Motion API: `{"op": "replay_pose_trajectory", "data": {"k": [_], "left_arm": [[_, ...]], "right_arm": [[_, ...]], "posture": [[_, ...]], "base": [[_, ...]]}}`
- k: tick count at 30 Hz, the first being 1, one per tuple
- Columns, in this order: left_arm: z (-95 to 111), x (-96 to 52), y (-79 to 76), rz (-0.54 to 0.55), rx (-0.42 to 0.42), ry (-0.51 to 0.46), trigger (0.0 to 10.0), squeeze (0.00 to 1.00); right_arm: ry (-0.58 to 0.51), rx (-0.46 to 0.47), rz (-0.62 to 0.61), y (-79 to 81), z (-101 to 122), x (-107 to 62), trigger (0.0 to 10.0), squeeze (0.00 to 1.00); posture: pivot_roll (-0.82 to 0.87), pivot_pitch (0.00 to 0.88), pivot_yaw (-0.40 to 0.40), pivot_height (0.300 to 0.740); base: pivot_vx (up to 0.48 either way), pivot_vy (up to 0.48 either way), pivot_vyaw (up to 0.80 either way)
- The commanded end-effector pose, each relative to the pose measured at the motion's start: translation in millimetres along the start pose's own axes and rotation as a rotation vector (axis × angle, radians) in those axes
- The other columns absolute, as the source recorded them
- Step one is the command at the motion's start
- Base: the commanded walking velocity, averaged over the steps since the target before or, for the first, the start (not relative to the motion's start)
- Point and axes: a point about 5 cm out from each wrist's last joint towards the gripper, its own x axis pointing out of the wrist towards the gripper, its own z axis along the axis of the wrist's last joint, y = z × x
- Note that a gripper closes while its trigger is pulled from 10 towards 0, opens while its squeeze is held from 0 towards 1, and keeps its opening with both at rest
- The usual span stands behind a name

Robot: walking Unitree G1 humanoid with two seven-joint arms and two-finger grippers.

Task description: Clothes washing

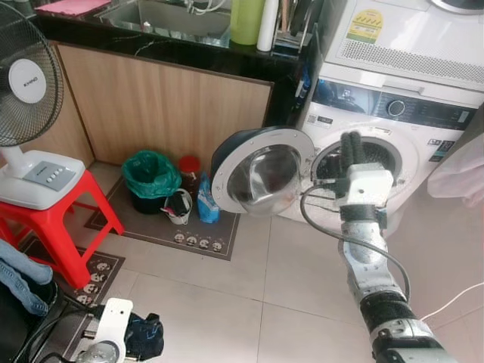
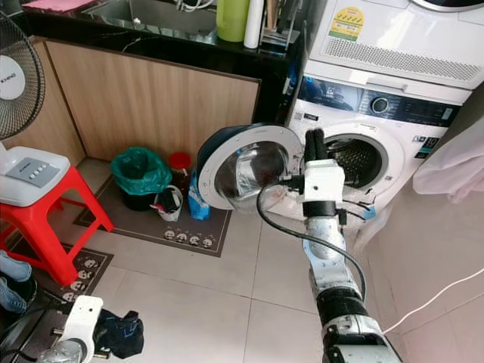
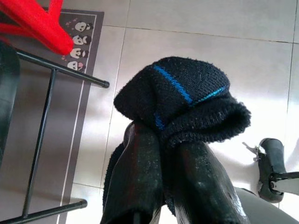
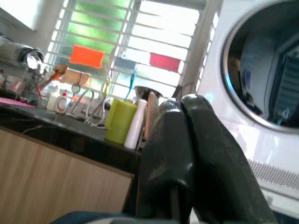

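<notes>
A white front-loading washing machine (image 1: 393, 113) stands at the right with its round door (image 1: 261, 170) swung open to the left. My right gripper (image 1: 352, 141) is raised upright in front of the drum opening (image 2: 355, 160), its fingers (image 4: 196, 140) pressed together with nothing between them. Low at the left, near the floor, my left gripper (image 3: 163, 135) is shut on a dark knitted garment with blue stripes (image 3: 182, 100), which bunches over the fingertips; the same garment (image 1: 145, 335) hangs beside the wrist.
A white fan (image 1: 26, 91) sits on a red stool (image 1: 57, 219) at the left. A green-lined bin (image 1: 150, 180) and bottles stand on a mat (image 1: 174, 231) by the cabinet. Blue jeans (image 1: 19, 276) lie at the far left. White cloth (image 1: 457, 170) hangs at the right.
</notes>
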Motion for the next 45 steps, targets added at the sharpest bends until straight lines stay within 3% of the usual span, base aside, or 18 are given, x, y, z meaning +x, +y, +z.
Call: {"op": "replay_pose_trajectory", "data": {"k": [1,5,9,17,19,23,24,28,29,31,32,33,35,36,37,38,41,45], "left_arm": [[-5,-0.9,-5.4,-0.011,0.017,0.015,10.0,0.0],[-6,-1.0,-6.3,-0.014,0.017,0.018,10.0,0.0],[-6,-1.1,-5.2,-0.012,0.017,0.019,10.0,0.0],[-10,-2.1,-3.4,-0.004,0.012,0.033,10.0,0.0],[-11,-2.2,-3.8,-0.004,0.012,0.035,10.0,0.0],[-13,-2.5,-5.2,-0.005,0.006,0.045,10.0,0.0],[-13,-2.5,-5.2,-0.005,0.005,0.046,10.0,0.0],[-14,-2.7,-5.5,-0.005,0.005,0.049,10.0,0.0],[-15,-2.8,-5.5,-0.006,0.007,0.055,10.0,0.0],[-16,-3.0,-5.6,-0.007,0.009,0.06,10.0,0.0],[-17,-3.2,-5.5,-0.007,0.009,0.064,10.0,0.0],[-17,-3.2,-5.5,-0.007,0.009,0.067,10.0,0.0],[-16,-3.0,-6.1,-0.008,0.008,0.064,10.0,0.0],[-14,-2.5,-7.1,-0.012,0.012,0.058,10.0,0.0],[-14,-2.4,-7.2,-0.013,0.013,0.057,10.0,0.0],[-14,-2.3,-7.3,-0.013,0.014,0.057,10.0,0.0],[-15,-2.5,-7.5,-0.015,0.016,0.06,10.0,0.0],[-17,-3.2,-8.9,-0.016,0.015,0.066,10.0,0.0]], "right_arm": [[0.03,-0.016,-0.001,-3.2,-2,-9.5,10.0,0.0],[0.237,-0.007,-0.023,-9.6,-22,-55.7,10.0,0.0],[0.302,0.007,-0.037,-9.7,-27,-68.3,10.0,0.0],[0.695,-0.006,-0.096,-19.6,-65,-129.2,10.0,0.0],[0.731,-0.019,-0.068,-20.0,-71,-138.7,10.0,0.0],[1.04,-0.087,0.039,-26.3,-103,-196.8,10.0,0.0],[1.082,-0.084,0.037,-27.9,-106,-203.4,10.0,0.0],[1.187,-0.112,0.057,-31.9,-111,-222.5,10.0,0.0],[1.274,-0.13,0.071,-32.8,-113,-238.8,10.0,0.0],[1.407,-0.04,0.053,-29.1,-114,-259.6,10.0,0.0],[1.522,0.015,0.028,-26.0,-113,-278.7,10.0,0.0],[1.579,0.016,0.025,-25.3,-112,-288.0,10.0,0.0],[1.625,0.011,-0.001,-25.3,-109,-300.7,10.0,0.0],[1.657,-0.068,0.061,-24.9,-106,-311.7,10.0,0.0],[1.691,-0.078,0.084,-23.6,-104,-318.9,10.0,0.0],[1.73,-0.037,0.07,-20.2,-100,-331.1,10.0,0.0],[1.785,-0.029,0.088,-17.5,-95,-343.9,10.0,0.0],[1.873,0.079,0.013,-12.0,-88,-360.0,10.0,0.0]], "posture": [[0.14,0.0,-0.159,0.74],[0.13,0.0,-0.16,0.74],[0.13,0.0,-0.16,0.74],[0.13,0.0,-0.163,0.74],[0.13,0.0,-0.164,0.74],[0.14,0.0,-0.169,0.74],[0.14,0.0,-0.168,0.74],[0.13,0.0,-0.162,0.74],[0.13,0.0,-0.156,0.74],[0.13,0.0,-0.152,0.74],[0.14,0.0,-0.146,0.74],[0.13,0.0,-0.145,0.74],[0.14,0.0,-0.145,0.74],[0.14,0.0,-0.141,0.74],[0.14,0.0,-0.14,0.74],[0.14,0.0,-0.14,0.74],[0.15,0.0,-0.138,0.74],[0.15,0.0,-0.135,0.74]], "base": [[0.0,0.0,0.0],[0.0,0.0,0.0],[0.0,0.0,0.0],[0.0,0.0,0.0],[0.0,0.0,0.0],[0.0,0.0,0.0],[0.0,0.0,0.0],[0.0,0.0,0.0],[0.0,0.0,0.0],[0.0,0.0,0.0],[0.0,0.0,0.0],[0.0,0.0,0.0],[0.0,0.0,0.0],[0.0,0.0,0.0],[0.0,0.0,0.0],[0.0,0.0,0.0],[0.0,0.0,0.0],[0.0,0.0,0.0]]}}
